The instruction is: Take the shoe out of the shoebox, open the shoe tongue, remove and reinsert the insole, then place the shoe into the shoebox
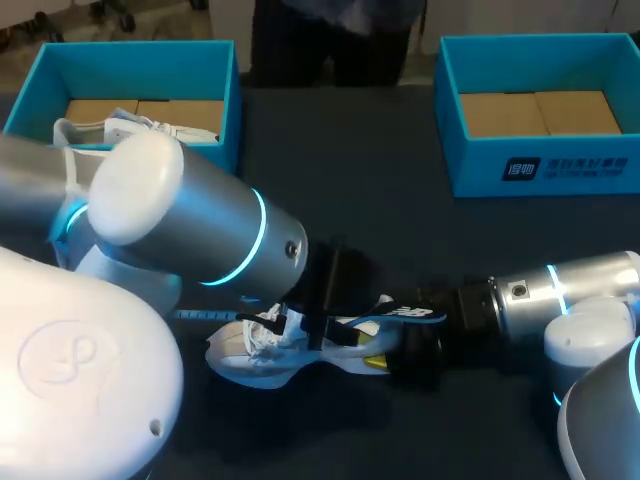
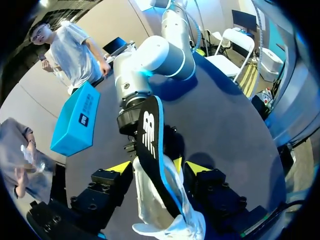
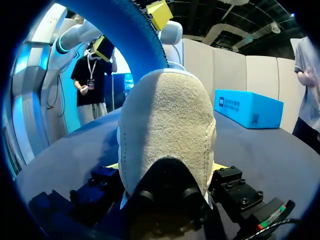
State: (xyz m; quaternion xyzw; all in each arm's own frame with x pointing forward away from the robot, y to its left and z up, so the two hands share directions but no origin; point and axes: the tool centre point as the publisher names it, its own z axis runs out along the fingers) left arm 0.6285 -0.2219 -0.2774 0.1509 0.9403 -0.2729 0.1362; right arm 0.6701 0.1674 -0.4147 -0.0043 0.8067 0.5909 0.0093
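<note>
Left arm (image 1: 170, 215) nearest; left hand (image 2: 156, 167) clamped across white shoe (image 1: 245, 358) lying on surface (image 1: 350, 200). Right hand (image 3: 164, 166) grips its heel. Insole (image 1: 412, 313) half out, long axis left-right, tail over right hand; probably reseats toeward, toward left hand. Shoebox (image 1: 540, 170) well behind.

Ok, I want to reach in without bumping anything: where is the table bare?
Bare table lies between the left box and the right box, and in front of the right box down to the right arm. The near middle is crowded: the left hand grips the white shoe and the right hand its heel. The left box holds another shoe.
</note>
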